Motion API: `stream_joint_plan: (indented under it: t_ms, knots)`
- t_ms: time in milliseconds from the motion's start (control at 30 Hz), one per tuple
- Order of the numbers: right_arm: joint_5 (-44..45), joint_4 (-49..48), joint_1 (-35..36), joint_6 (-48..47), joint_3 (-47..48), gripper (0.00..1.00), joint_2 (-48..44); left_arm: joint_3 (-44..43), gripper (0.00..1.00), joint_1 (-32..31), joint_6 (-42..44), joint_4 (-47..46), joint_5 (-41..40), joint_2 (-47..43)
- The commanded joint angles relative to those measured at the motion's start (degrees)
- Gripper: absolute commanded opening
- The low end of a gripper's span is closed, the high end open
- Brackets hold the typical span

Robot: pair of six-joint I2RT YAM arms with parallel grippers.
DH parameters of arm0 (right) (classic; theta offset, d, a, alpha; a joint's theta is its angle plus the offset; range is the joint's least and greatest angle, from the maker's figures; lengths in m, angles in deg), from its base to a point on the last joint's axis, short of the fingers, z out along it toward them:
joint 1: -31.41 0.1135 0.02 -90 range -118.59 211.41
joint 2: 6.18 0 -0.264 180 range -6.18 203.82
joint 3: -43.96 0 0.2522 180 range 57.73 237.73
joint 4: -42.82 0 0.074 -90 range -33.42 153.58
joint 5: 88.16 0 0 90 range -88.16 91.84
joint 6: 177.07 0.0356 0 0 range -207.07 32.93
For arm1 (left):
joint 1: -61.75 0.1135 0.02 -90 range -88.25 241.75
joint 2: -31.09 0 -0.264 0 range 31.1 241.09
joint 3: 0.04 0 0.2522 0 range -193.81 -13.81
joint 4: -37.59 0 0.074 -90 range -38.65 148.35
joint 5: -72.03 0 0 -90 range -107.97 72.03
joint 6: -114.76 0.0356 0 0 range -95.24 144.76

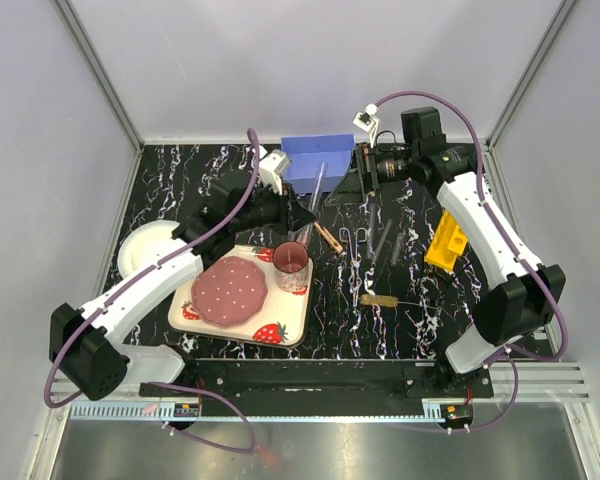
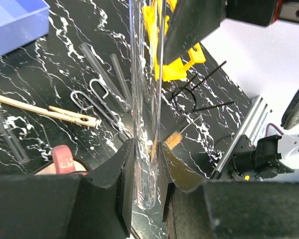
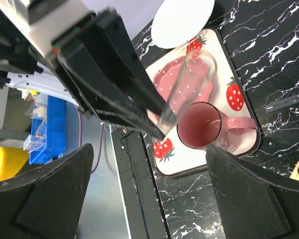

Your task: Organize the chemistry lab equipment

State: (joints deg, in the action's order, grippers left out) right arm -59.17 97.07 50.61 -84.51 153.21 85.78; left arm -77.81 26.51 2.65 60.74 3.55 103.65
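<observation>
Above the black marble table (image 1: 410,330), the left hand (image 2: 147,164) pinches a clear glass test tube (image 2: 147,89); the right hand (image 3: 149,199) gapes wide, empty.

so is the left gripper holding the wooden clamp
No, the left gripper is clamped on a clear glass tube; the wooden clamp lies on the table off to its side.
</observation>
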Motion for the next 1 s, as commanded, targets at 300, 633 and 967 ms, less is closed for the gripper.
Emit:
stream_joint_plan:
  t_ms: [300,633,967]
  knots:
    - [2.39,-6.56,0.40,11.14,-1.00,0.90,0.59,-4.46,0.12,-6.50,0.13,-1.57,-5.26,3.56]
    - [0.46,-9.99,0.40,14.83,-3.55,0.55,0.94,-4.28,0.12,-7.65,1.01,-1.04,-6.23,3.73]
    - [3.26,-7.36,0.40,10.45,-2.32,0.52,1.46,-4.99,0.12,-8.35,1.98,0.10,-6.22,3.91]
